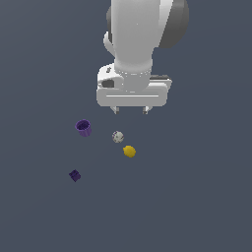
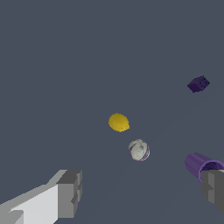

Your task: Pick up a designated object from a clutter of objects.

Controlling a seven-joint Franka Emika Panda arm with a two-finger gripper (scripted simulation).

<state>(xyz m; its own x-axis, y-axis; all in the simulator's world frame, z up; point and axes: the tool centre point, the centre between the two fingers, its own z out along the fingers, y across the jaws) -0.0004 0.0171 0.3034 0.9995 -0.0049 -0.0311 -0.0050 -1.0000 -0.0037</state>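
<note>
The designated object, a small whitish-grey ball [image 1: 117,137] [image 2: 139,150] with dark speckles, lies on the dark floor among the clutter. Close beside it rests a yellow lemon [image 1: 129,151] [image 2: 118,122]. A purple cup [image 1: 83,128] [image 2: 201,164] lies toward the exterior view's left, and a dark purple cube [image 1: 75,175] [image 2: 198,84] sits apart from the others. My gripper [image 1: 131,110] [image 2: 142,192] hovers above the floor, open, with nothing between its fingers. The speckled ball is a little below it in the exterior view, slightly to that view's left.
The grey floor [image 1: 197,197] stretches flat all around the small group. The white arm [image 1: 138,34] fills the upper middle of the exterior view.
</note>
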